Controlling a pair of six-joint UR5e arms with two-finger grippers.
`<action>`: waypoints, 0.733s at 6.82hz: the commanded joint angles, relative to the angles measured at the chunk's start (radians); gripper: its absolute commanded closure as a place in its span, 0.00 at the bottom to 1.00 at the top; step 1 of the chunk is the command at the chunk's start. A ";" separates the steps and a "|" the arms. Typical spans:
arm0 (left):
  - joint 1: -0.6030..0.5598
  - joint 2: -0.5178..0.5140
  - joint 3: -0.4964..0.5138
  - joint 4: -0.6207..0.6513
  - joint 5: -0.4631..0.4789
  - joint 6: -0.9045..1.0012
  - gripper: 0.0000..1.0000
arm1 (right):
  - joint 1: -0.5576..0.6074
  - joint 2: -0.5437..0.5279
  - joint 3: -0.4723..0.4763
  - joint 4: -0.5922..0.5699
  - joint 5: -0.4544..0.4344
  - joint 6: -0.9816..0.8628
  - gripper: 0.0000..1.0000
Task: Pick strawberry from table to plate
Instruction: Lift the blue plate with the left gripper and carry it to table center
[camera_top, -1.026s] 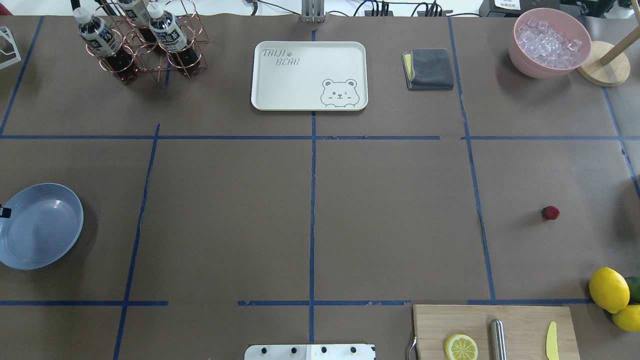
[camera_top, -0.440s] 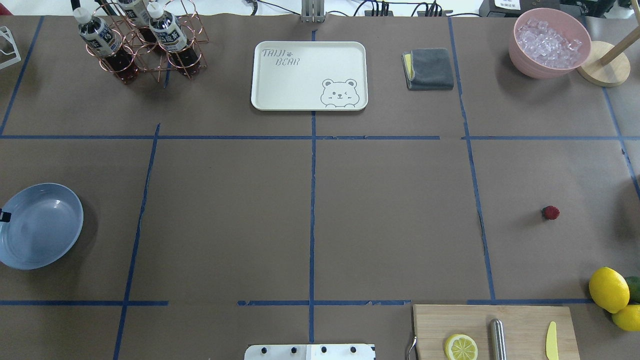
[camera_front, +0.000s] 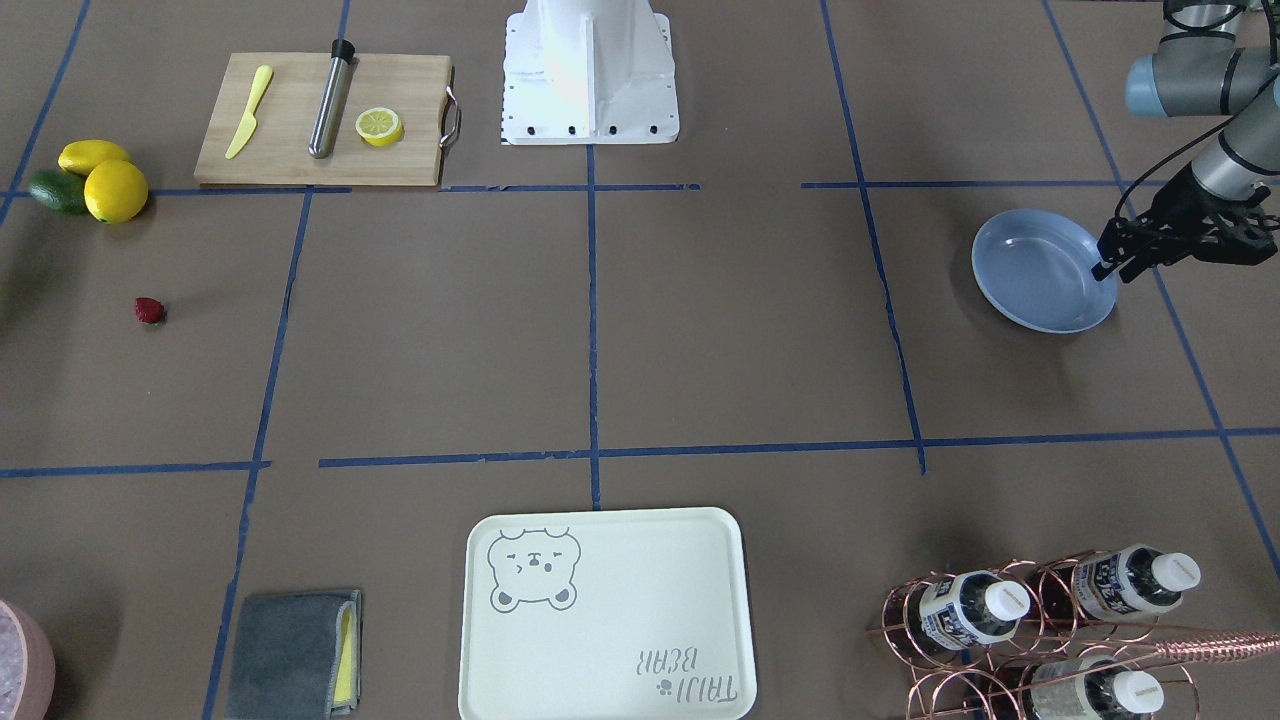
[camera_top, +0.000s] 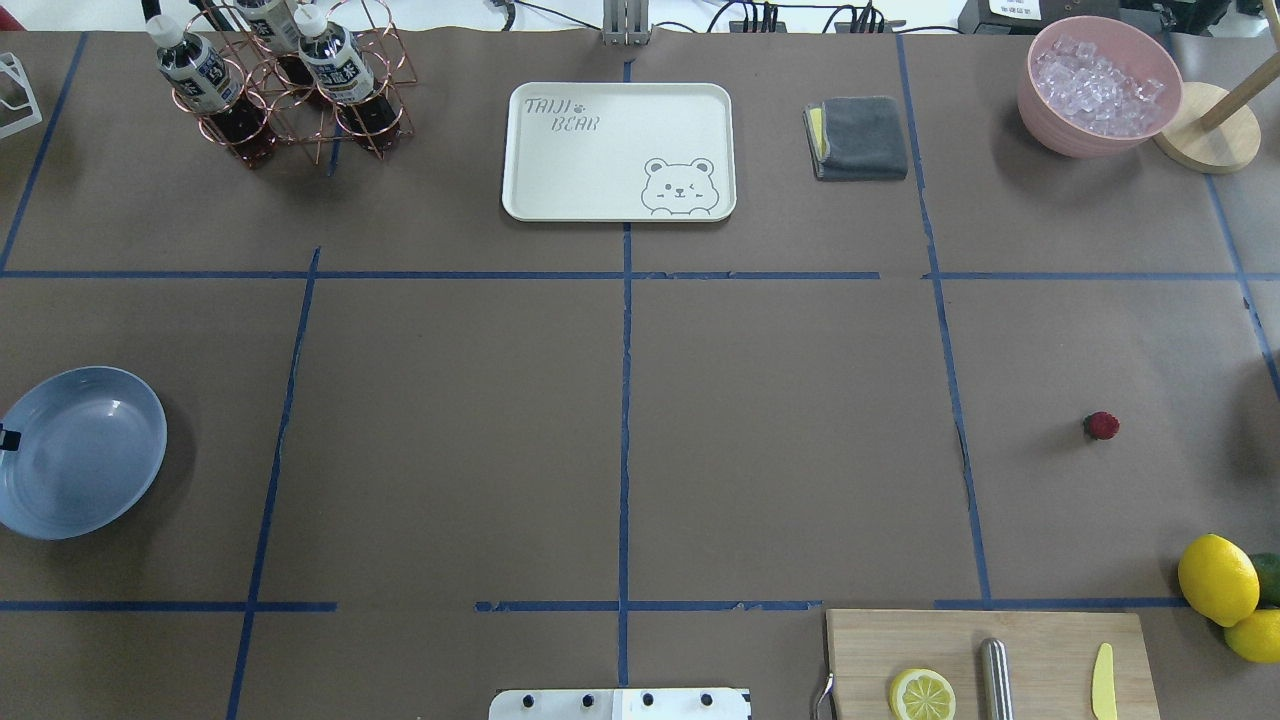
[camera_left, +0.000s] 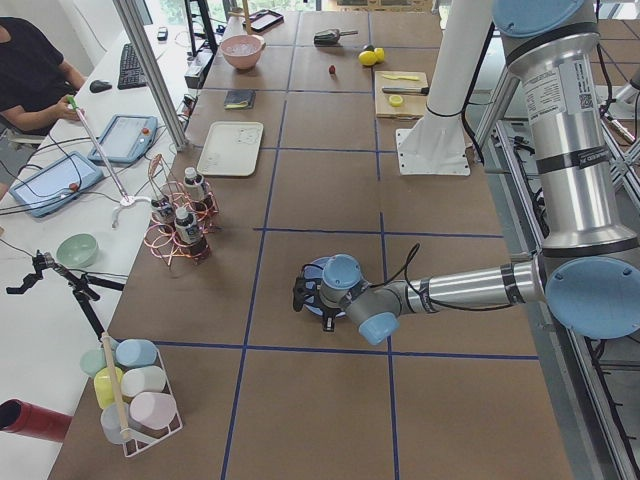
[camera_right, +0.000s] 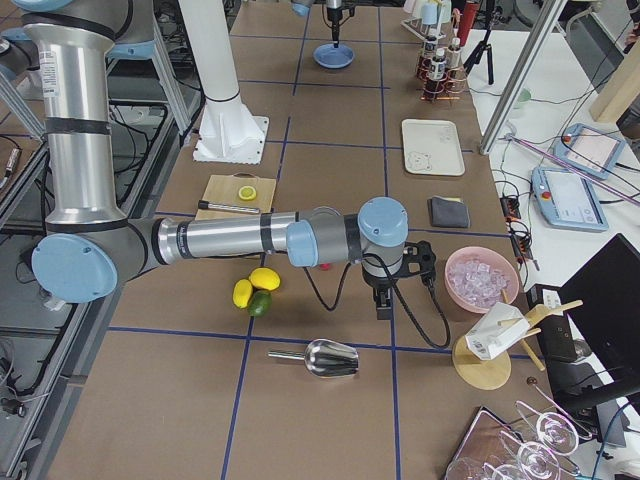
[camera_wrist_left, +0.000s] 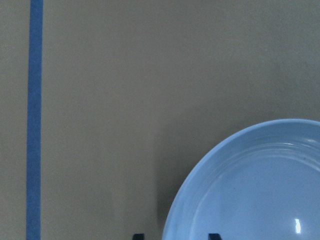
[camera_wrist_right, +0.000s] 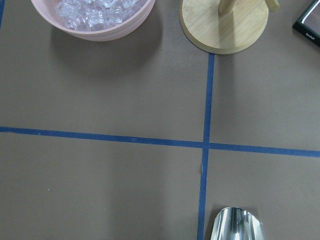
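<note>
While the strawberry (camera_top: 1101, 426) lies on the table (camera_top: 780, 420) at mid-right of the overhead view, you have the plate (camera_top: 80, 450) at that frame's far left edge, well apart from it. Berry sits bare on the paper w/ lemons (camera_top: 1218, 578) below it at lower right. In the front-facing view the left tool (camera_front: 1112, 268) is at the plate's right rim, upper right of frame. Left wrist cam shows its fingertips (camera_wrist_left: 138, 236) at bottom centre, set apart, plate rim btwn them in frame, nothing held. Right tool (camera_right: 385, 303) shows only in the right-side view, mid-frame, pointing down near the pink ice bowl (camera_right: 482, 280); you can't tell its opening there.
</note>
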 joint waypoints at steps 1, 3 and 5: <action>0.005 -0.001 0.001 -0.001 -0.002 0.002 0.94 | -0.003 0.001 0.000 0.000 0.001 0.001 0.00; 0.005 -0.001 -0.016 -0.001 -0.014 0.002 1.00 | -0.012 0.019 0.000 -0.009 0.001 0.001 0.00; -0.010 0.017 -0.126 0.020 -0.075 0.003 1.00 | -0.012 0.021 0.012 -0.007 0.016 0.001 0.00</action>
